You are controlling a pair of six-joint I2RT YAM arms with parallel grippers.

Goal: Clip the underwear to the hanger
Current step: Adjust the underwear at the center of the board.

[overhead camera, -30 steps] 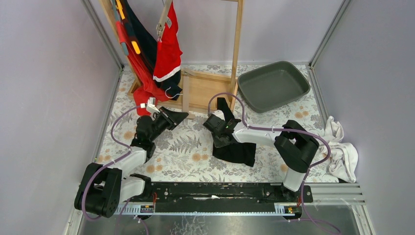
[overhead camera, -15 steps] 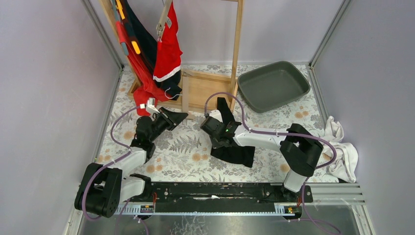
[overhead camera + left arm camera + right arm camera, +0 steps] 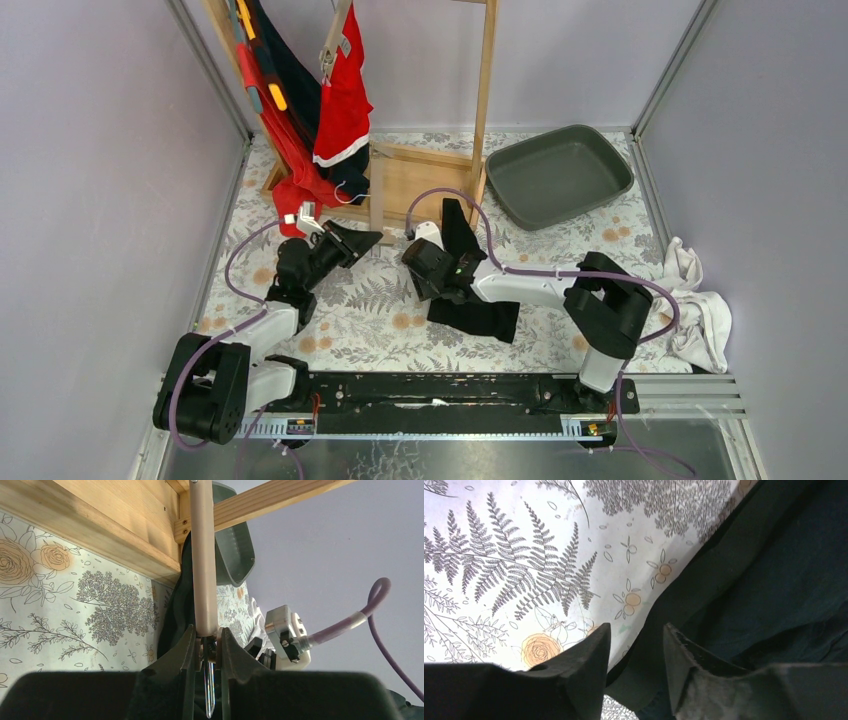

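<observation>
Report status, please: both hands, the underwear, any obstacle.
Left hand shut on hanger. Right hand open over edge of black underwear, lying on table. Wooden rack close behind hanger.

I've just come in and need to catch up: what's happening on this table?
The left gripper is shut on the hanger, holding its pale bar up near the wooden rack. The right gripper is low over the floral table, jaws apart at the edge of the black underwear, which lies there. The underwear is not yet clipped on.
</observation>
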